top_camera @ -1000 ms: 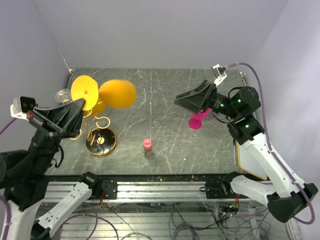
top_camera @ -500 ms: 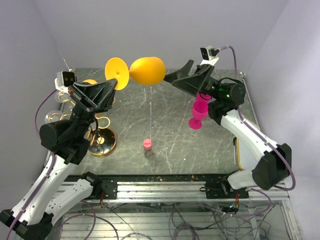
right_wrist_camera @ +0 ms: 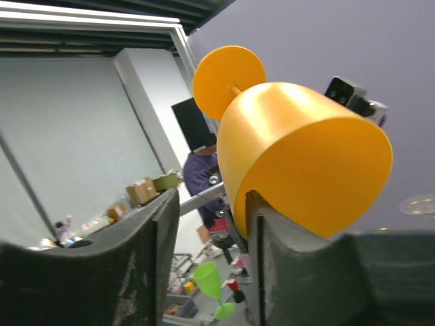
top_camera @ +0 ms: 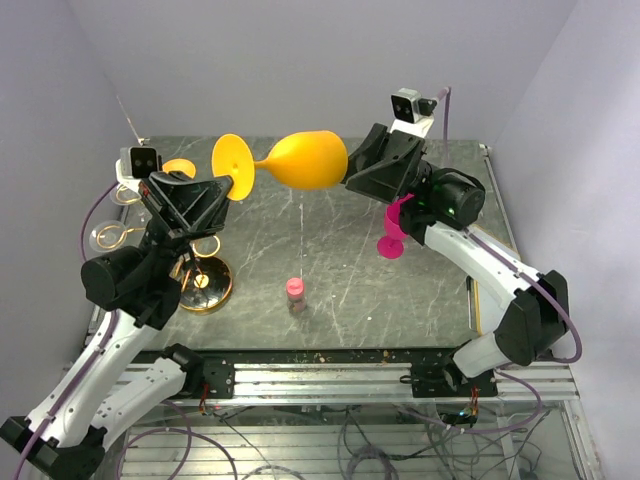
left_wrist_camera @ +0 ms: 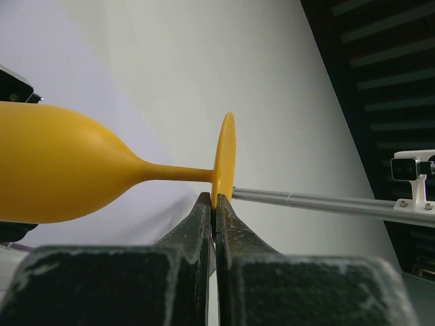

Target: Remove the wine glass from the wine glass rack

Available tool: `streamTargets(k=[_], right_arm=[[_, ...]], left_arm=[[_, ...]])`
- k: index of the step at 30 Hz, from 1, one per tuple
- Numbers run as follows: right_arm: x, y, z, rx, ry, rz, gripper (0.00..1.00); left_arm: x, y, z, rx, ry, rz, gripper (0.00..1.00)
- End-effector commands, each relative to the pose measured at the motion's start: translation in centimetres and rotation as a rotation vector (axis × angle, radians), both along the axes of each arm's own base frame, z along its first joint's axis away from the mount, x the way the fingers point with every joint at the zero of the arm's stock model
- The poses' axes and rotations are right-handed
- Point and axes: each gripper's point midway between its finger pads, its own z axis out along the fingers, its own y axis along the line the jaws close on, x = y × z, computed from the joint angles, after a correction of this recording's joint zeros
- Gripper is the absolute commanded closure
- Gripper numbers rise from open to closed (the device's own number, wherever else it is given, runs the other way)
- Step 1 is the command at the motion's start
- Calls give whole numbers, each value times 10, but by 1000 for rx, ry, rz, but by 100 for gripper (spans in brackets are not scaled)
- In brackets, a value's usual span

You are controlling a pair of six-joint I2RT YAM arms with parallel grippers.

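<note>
Already the yellow wine glass hangs above the bench, clear of the rack, foot clenched in my left pincer, right pincer closing around its rim, so removal looks done.

My left arm and right arm wear white shells between black joints. My left pincer and right pincer are black wedges, each with a small white camera block behind it. A lilac cable trails behind the left one. The 2 left fingers look rough and speckled up close. Green lights glow on the joint behind the right pincer.
</note>
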Motion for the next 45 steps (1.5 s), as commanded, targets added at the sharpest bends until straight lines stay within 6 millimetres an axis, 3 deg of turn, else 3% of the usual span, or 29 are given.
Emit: streamTargets(k=[1, 3, 9, 11, 14, 15, 18, 21, 25, 31, 36, 42, 45], right_arm=[[-22, -14, 18, 86, -71, 36, 69], [-21, -16, 19, 93, -52, 30, 81], [-18, -20, 27, 107, -27, -70, 100], [-12, -19, 28, 81, 0, -139, 100], [17, -16, 19, -9, 138, -320, 100], [21, -23, 21, -25, 165, -410, 100], [53, -40, -6, -135, 324, -670, 100], [85, -67, -51, -265, 563, -908, 100], [101, -81, -132, -577, 745, -1054, 100], [95, -86, -224, -998, 747, -1073, 100], [92, -115, -277, -1220, 841, -1186, 100], [99, -168, -323, -1544, 988, -1460, 100], [103, -175, -338, -1679, 1010, -1501, 100]], left_arm=[[6, -14, -14, 61, -15, -16, 93], [8, -18, -17, 93, -10, -8, 91], [23, -28, -33, 188, 29, 48, 82], [28, -30, -39, 213, 45, 69, 66], [33, -29, -51, 278, 71, 136, 40], [35, -29, -57, 313, 86, 168, 32], [41, -22, -74, 414, 141, 270, 15], [46, -11, -94, 516, 197, 371, 0], [44, 5, -101, 660, 208, 494, 0], [68, 35, -124, 1030, 296, 711, 1], [104, 38, -134, 1252, 332, 785, 2], [152, 31, -121, 1397, 309, 866, 1], [174, 37, -115, 1426, 340, 914, 0]])
